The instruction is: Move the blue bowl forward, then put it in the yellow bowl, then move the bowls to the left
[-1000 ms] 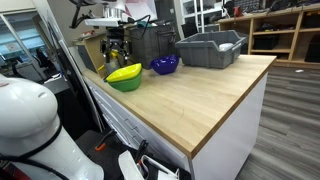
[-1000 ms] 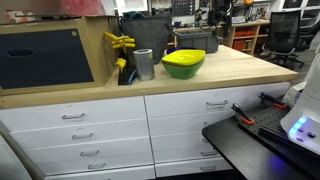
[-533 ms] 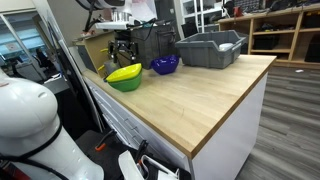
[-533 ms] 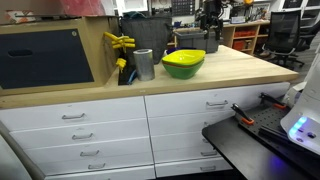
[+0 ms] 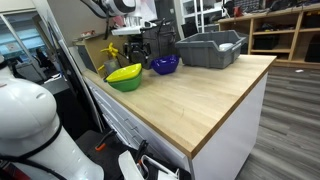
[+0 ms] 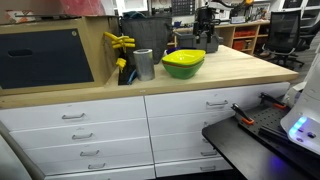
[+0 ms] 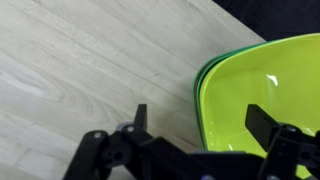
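The yellow bowl (image 5: 124, 75) sits in a green bowl on the wooden counter. It also shows in the other exterior view (image 6: 183, 63) and fills the right of the wrist view (image 7: 262, 85). The blue bowl (image 5: 165, 65) stands just beside it, towards the grey bin; its rim shows behind the yellow bowl in the other exterior view. My gripper (image 5: 134, 48) hangs above and behind the yellow bowl and also shows in an exterior view (image 6: 207, 40). In the wrist view its jaws (image 7: 200, 125) are open and empty, straddling the yellow bowl's rim from above.
A grey plastic bin (image 5: 210, 48) stands past the blue bowl. A metal cup (image 6: 144, 64) and a yellow clamp-like object (image 6: 120, 42) stand at the counter's far end beside a wooden cabinet. Bare wood counter (image 5: 200, 100) stretches towards the near edge.
The arm has shifted sideways behind the bowls, towards the blue bowl's side. The bowls have stayed in place. The jaws remain open.
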Available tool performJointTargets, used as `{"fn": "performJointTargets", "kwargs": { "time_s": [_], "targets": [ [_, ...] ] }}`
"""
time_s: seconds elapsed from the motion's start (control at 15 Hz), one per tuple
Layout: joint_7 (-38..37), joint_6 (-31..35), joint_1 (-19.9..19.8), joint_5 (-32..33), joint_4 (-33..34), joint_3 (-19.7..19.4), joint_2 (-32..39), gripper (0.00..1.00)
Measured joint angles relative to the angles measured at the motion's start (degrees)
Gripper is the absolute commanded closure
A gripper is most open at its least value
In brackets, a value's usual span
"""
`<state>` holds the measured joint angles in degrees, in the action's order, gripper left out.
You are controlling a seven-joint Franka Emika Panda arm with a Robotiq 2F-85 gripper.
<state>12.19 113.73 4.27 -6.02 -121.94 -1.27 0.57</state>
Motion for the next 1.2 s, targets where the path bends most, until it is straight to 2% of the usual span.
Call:
{"fn": "performJointTargets", "kwargs": {
  "time_s": [0.6, 1.2],
  "targets": [
    [-0.56, 11.7, -2.51, 0.25, 9.37, 0.0, 11.76, 0.0],
    [-8.39, 21.6, -2.55, 4.53, 17.43, -0.1, 21.9, 0.0]
  ]
}}
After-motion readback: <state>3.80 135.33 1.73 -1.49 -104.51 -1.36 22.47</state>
